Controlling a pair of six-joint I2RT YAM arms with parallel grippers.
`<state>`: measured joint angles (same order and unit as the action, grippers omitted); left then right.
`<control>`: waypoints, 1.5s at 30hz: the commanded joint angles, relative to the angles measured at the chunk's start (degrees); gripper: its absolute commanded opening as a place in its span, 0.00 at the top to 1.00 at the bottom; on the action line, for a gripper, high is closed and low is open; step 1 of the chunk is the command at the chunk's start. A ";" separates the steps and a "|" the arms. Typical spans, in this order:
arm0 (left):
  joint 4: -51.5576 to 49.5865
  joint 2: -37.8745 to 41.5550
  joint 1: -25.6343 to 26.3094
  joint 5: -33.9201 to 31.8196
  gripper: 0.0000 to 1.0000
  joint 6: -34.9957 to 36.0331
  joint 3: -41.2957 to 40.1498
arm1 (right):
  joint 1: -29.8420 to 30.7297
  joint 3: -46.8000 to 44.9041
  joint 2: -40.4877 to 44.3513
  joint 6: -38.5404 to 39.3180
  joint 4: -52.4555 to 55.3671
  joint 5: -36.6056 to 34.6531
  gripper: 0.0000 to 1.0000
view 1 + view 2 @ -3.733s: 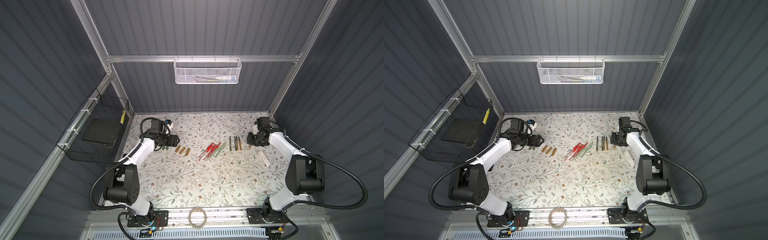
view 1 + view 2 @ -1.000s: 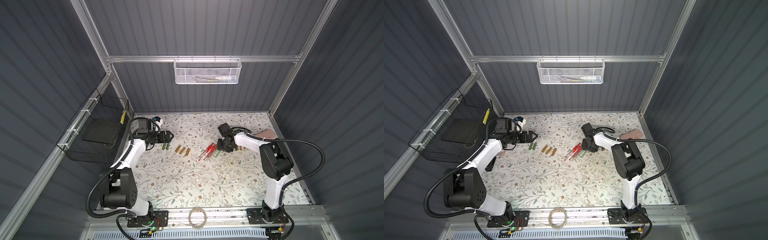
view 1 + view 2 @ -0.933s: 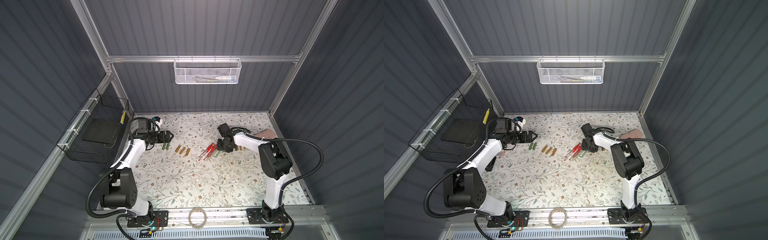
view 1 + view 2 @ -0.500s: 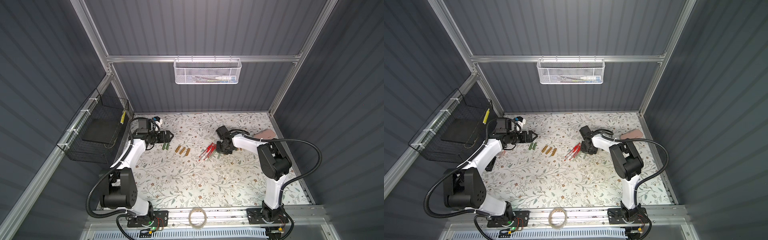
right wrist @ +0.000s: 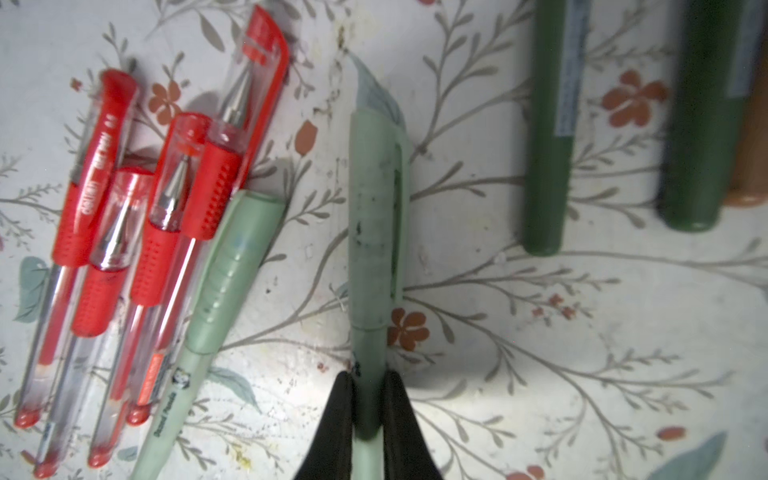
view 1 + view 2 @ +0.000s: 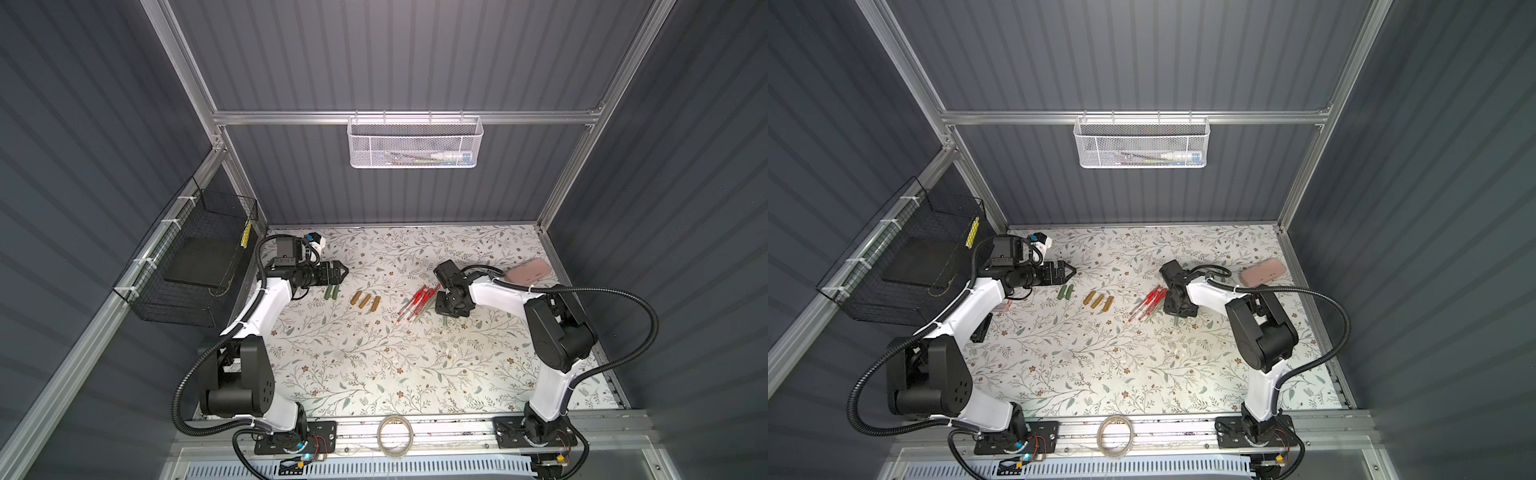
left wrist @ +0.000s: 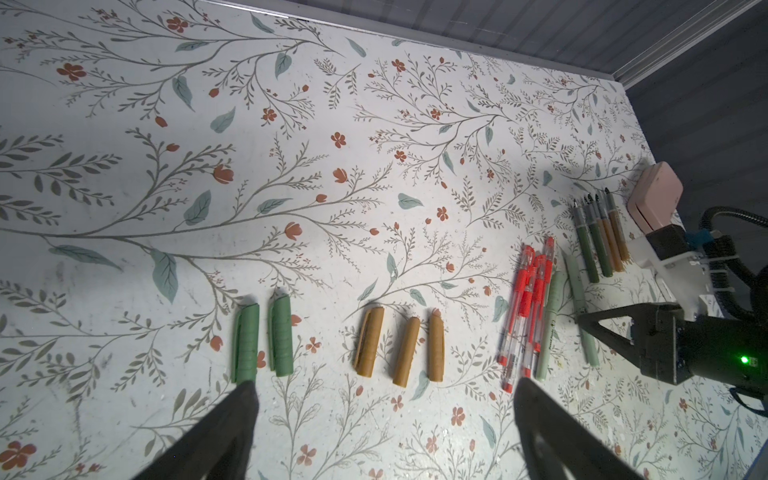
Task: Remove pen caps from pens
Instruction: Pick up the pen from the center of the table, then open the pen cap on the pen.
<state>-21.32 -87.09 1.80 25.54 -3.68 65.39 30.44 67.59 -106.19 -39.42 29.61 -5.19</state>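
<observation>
Pen [image 6: 444, 321] mostly beneath right end effector [image 6: 451, 309]

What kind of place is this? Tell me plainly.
Probably a robot test cell: left arm and right arm bolted to a front rail, aluminium frame with dark panel walls, floral-covered table.

Floral table [image 6: 374, 365], two green caps [image 6: 330, 292], three brown caps [image 6: 365, 301], red pens [image 6: 417, 305], pale green pens [image 7: 551, 316], pink case [image 6: 530, 270]

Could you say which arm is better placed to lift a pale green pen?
Right: the right gripper is shut on a pale green pen; the open left gripper is by the dark green caps.
</observation>
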 commanded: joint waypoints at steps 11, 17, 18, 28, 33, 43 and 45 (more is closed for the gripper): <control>10.90 -0.53 -0.31 20.42 0.02 -11.37 -4.04 | 5.34 -3.87 13.39 3.69 -7.01 -2.01 1.00; 21.12 -1.31 2.01 24.63 0.05 -20.85 -8.62 | 10.60 -3.81 14.29 3.68 -16.77 1.34 1.00; 21.82 -1.50 2.91 25.17 0.06 -21.34 -8.85 | 11.12 -3.05 13.73 3.65 -16.95 1.98 1.00; 20.85 -4.16 11.18 25.12 0.16 -18.73 -7.73 | 16.90 0.01 9.35 2.77 -25.14 7.85 1.00; 21.39 -5.03 11.56 24.87 0.20 -18.17 -7.73 | 18.30 1.08 7.23 2.44 -26.66 10.02 1.00; 20.29 -5.90 12.02 22.10 0.39 -17.02 -7.43 | 19.49 3.68 5.26 2.91 -28.48 11.87 1.00; 20.61 -5.97 12.00 21.96 0.44 -17.29 -7.57 | 19.49 4.11 4.86 3.24 -28.16 12.17 1.00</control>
<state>-0.36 -92.40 13.47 48.31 -21.89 57.30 49.67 69.93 -100.84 -37.01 2.13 6.22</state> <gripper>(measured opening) 0.571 0.123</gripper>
